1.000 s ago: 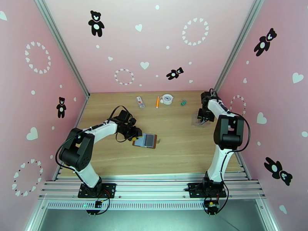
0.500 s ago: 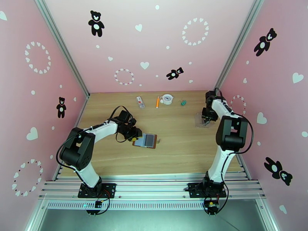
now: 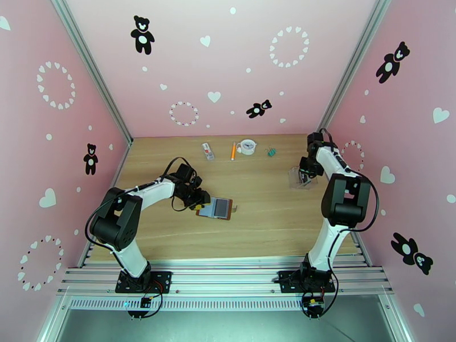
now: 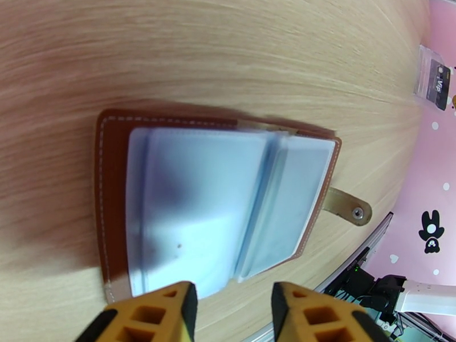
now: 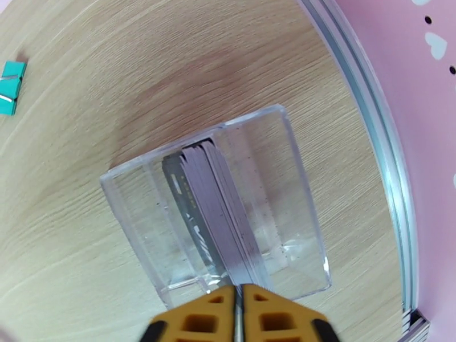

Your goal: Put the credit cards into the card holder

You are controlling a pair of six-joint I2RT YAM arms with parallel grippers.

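Observation:
The card holder [image 3: 215, 208] lies open in the middle of the table, brown leather with grey-blue pockets [image 4: 216, 195] and a snap tab [image 4: 350, 207]. My left gripper [image 3: 200, 199] sits at its left edge. Its fingers [image 4: 171, 306] stand apart over the near rim of the pockets [image 4: 233, 303]. The credit cards [image 5: 211, 206] stand as a grey stack on edge inside a clear plastic stand [image 5: 285, 166] at the right side of the table [image 3: 301, 179]. My right gripper [image 3: 305, 172] reaches down into that stand, its jaws pinched together on the top edge of a card [image 5: 238, 303].
Along the back edge lie a white-and-red packet [image 3: 208, 150], an orange pen [image 3: 233, 150], a tape roll [image 3: 248, 146] and a green clip [image 3: 272, 150] [image 5: 10, 86]. An aluminium rail [image 5: 365, 126] and the pink wall run close to the right of the clear stand.
My right gripper has shifted slightly toward the right wall over the clear stand and its fingers have closed on the cards. The left arm and the card holder have stayed still.

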